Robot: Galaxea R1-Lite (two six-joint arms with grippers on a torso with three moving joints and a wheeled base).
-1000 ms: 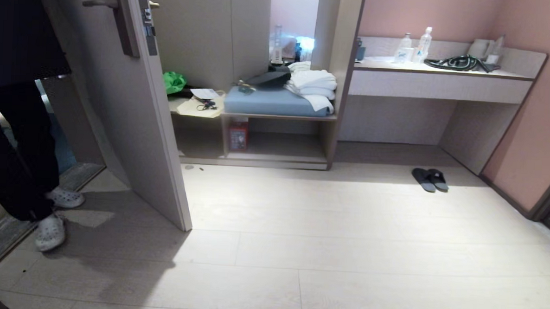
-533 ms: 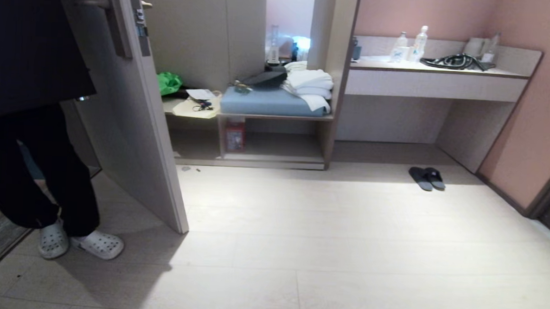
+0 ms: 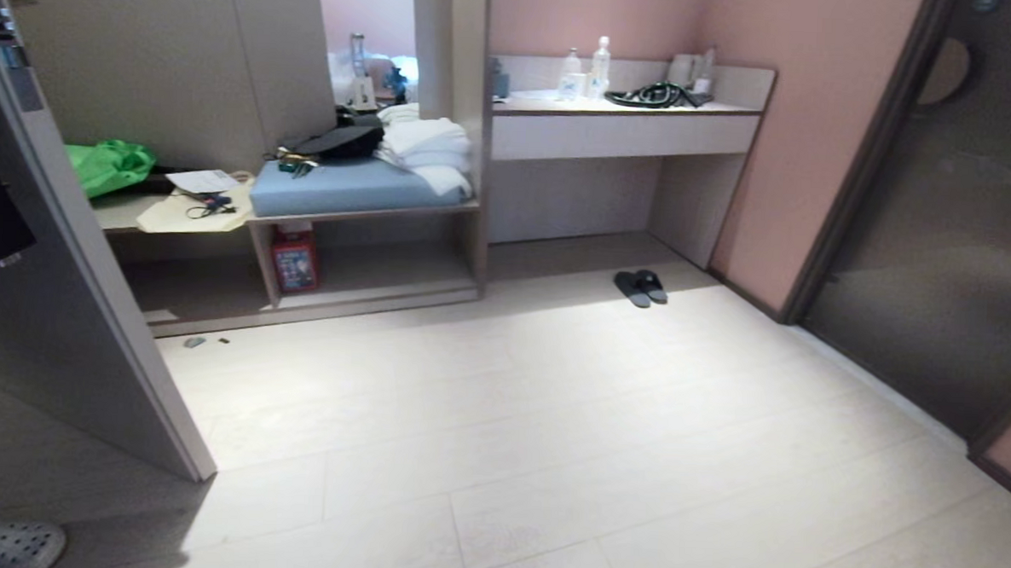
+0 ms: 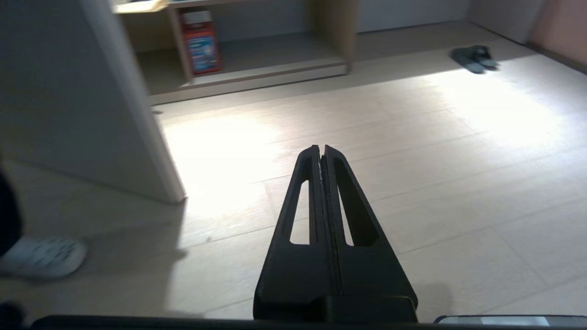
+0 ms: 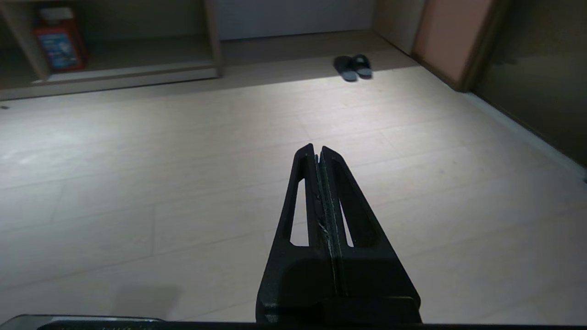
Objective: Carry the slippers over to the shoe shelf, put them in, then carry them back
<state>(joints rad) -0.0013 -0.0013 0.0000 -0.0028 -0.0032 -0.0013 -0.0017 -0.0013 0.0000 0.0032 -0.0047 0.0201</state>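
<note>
While both arms hang low over the pale plank floor (image 3: 549, 457), the left gripper (image 4: 320, 147) and the right gripper (image 5: 317, 146) each have their jaws pressed together with nothing between them. Well ahead, the slippers (image 3: 641, 287) lie side by side on the floor just before the tabletop (image 3: 624, 108) recess, right of the shoe shelf (image 3: 369, 288), where a red box (image 3: 294, 258) stands by the divider. At the left edge, a white clog (image 3: 8, 544) shows beside the open door (image 3: 60, 316).
</note>
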